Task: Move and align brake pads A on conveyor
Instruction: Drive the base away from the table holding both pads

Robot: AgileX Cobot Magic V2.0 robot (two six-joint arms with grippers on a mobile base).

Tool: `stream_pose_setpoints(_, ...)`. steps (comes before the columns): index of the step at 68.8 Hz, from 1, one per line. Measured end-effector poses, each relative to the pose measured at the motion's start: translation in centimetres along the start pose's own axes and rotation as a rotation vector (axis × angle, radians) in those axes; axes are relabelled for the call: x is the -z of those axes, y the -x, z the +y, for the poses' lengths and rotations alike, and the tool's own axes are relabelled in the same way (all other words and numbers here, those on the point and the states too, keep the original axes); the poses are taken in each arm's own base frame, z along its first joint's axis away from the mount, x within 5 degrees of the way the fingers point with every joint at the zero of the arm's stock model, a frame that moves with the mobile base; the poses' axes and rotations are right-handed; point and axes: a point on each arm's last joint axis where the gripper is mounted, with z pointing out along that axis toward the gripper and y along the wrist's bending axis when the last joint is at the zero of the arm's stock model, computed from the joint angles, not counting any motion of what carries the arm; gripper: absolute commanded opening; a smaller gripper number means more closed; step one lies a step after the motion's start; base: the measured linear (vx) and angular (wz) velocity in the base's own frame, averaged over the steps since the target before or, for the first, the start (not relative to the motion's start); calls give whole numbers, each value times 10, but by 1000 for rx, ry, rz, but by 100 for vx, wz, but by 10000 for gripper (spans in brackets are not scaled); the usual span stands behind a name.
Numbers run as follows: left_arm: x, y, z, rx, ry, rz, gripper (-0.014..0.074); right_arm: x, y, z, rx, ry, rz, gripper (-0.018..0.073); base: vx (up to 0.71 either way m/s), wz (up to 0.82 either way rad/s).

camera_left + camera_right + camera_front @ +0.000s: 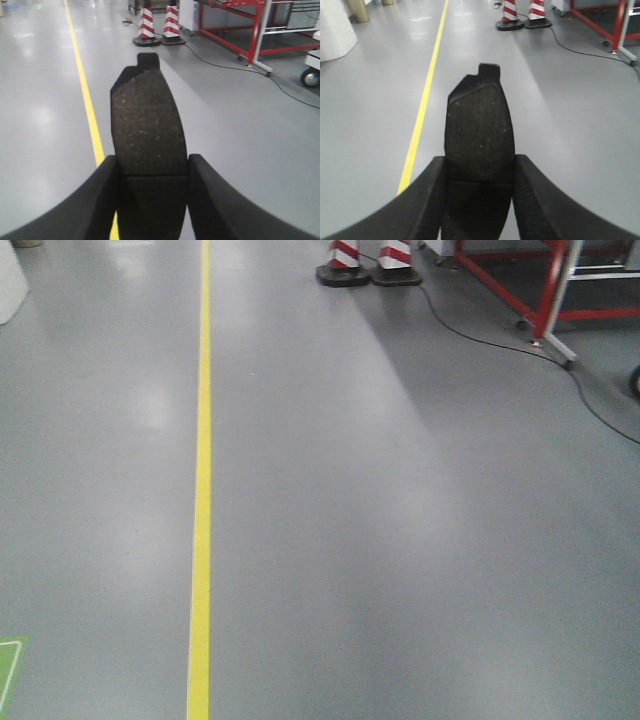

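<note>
1. Two pads are in the grasp, and neither is on a belt. The left hand (152, 165) is clamped on the left brake pad (147, 120) at its near end. The pad's long axis runs straight out ahead of the hand, lug end farthest away.
2. The right hand (479, 162) is clamped the same way on the right brake pad (479, 125), which also points forward.
3. Both pads hang over bare grey floor (400, 540), right of the yellow line (203, 490).
4. Right of the striped cones (368, 265), a red conveyor frame (548, 290) stands well ahead and to the right. I take it to be the conveyor's, though no belt surface shows.
5. The carry therefore runs forward and rightward, and the right arm is probably the nearer one.
</note>
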Motion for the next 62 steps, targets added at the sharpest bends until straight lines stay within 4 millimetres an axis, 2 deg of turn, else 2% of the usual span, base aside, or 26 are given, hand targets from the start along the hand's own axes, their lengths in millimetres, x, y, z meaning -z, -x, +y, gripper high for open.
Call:
stream_pose_setpoints(30, 0, 0, 0, 0, 0, 1, -6, 0, 0, 0, 0, 0, 0, -7, 19, 34)
stream_pose_setpoints(62, 0, 0, 0, 0, 0, 1, -6, 0, 0, 0, 0, 0, 0, -7, 42, 15)
